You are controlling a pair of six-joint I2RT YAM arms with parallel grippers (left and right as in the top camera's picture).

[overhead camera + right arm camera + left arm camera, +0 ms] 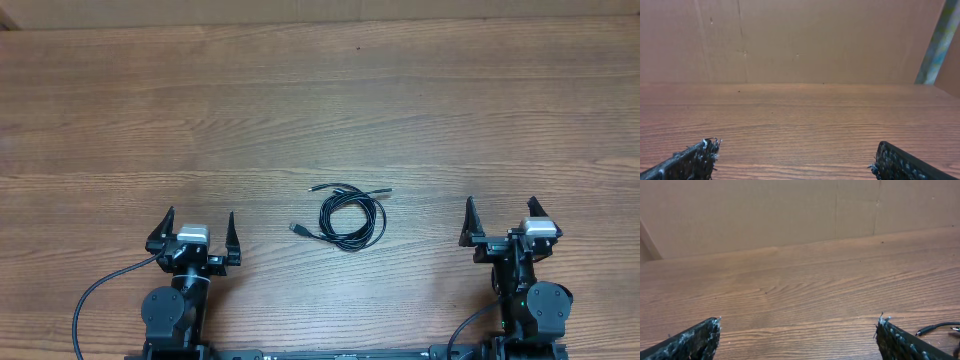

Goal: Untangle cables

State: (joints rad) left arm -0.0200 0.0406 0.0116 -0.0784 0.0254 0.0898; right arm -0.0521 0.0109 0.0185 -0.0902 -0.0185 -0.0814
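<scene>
The left gripper [199,216] is holding its two fingers spread wide with nothing between them, hovering over bare wood near the robot's edge of the table [320,90]. Its own wrist view is showing the same wide gap [799,322]. The right gripper [501,203] is likewise standing fully spread and gripping nothing, and its wrist camera [797,144] is looking out over empty boards. The cables [350,243] are lying between the two grippers, well apart from both and a little farther out on the table than the fingertips, somewhat closer to the left gripper. They are resting as one loose, roughly round coil of thin black cord, flat on the wood. One silver-tipped plug [296,229] is sticking out of the coil toward the left side. Two more thin ends are running along the coil's far edge, one [316,187] pointing left and the other [384,190] pointing right, so their long axis is lying left to right across the table. In the left wrist view a cable end [935,327] is peeking in just past the right-hand finger. Any lettering on the plugs is too small to read. A thicker black cord [95,295] is looping from the left arm's base, and a plain brown wall [815,40] is rising behind the table.
</scene>
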